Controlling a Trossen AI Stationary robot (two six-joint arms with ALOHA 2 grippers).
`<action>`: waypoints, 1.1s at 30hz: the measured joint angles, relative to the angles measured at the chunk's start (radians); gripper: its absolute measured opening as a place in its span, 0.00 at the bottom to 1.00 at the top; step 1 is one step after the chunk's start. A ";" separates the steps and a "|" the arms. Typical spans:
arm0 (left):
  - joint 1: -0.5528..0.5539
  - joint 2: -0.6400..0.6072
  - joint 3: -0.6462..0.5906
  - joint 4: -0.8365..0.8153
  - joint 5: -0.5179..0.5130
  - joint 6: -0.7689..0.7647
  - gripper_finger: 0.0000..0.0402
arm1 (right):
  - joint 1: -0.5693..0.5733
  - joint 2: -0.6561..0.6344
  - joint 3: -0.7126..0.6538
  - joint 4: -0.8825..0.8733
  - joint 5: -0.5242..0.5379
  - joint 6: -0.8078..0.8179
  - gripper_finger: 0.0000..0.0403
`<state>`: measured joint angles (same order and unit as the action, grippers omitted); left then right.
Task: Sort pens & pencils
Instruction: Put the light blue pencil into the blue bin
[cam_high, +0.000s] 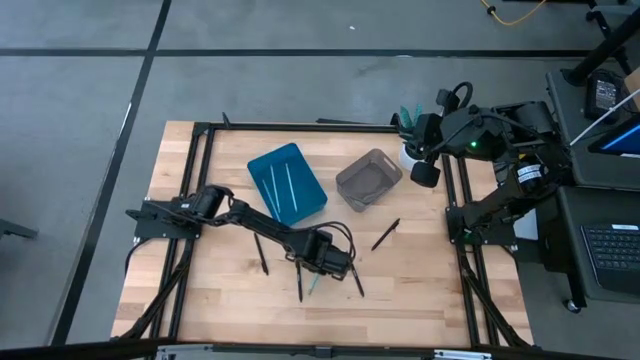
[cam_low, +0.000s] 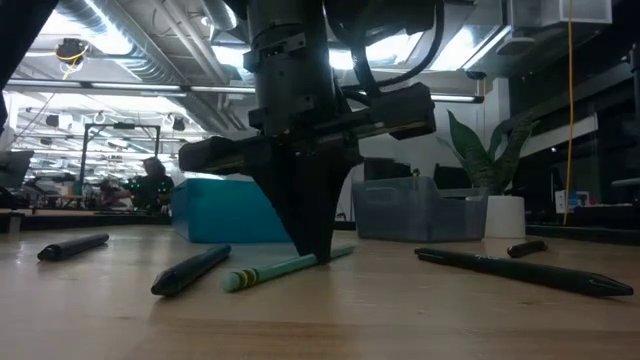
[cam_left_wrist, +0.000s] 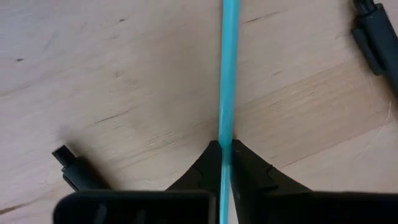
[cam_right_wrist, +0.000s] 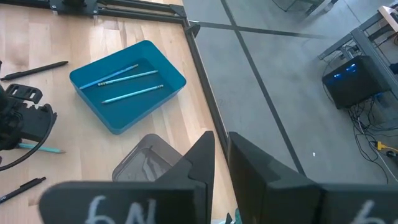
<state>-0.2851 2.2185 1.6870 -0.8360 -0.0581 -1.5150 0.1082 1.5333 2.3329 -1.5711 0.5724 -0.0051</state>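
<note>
Your wooden table (cam_high: 420, 280) carries a blue bin (cam_high: 287, 183) with three light blue sticks (cam_right_wrist: 127, 84) inside and a grey bin (cam_high: 368, 180) to its right. Your left pincer (cam_high: 316, 272) is clamped on the fourth light blue stick (cam_left_wrist: 227, 74) at the near centre. Four black sticks (cam_high: 385, 234) lie around it. Your right pincer (cam_right_wrist: 221, 163) waits far right, fingers nearly together, holding nothing.
</note>
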 joint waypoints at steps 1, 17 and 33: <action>0.000 0.002 0.008 -0.008 -0.008 0.001 0.04 | 0.000 0.000 0.000 0.000 0.000 0.000 0.12; 0.003 0.000 0.166 -0.183 -0.030 0.006 0.03 | 0.000 0.000 0.000 0.000 0.000 -0.004 0.12; 0.022 -0.004 0.381 -0.663 -0.086 -0.141 0.03 | 0.000 0.000 0.000 0.000 0.001 -0.025 0.12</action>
<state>-0.2632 2.2147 2.0678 -1.4991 -0.1441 -1.6558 0.1085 1.5333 2.3329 -1.5711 0.5732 -0.0299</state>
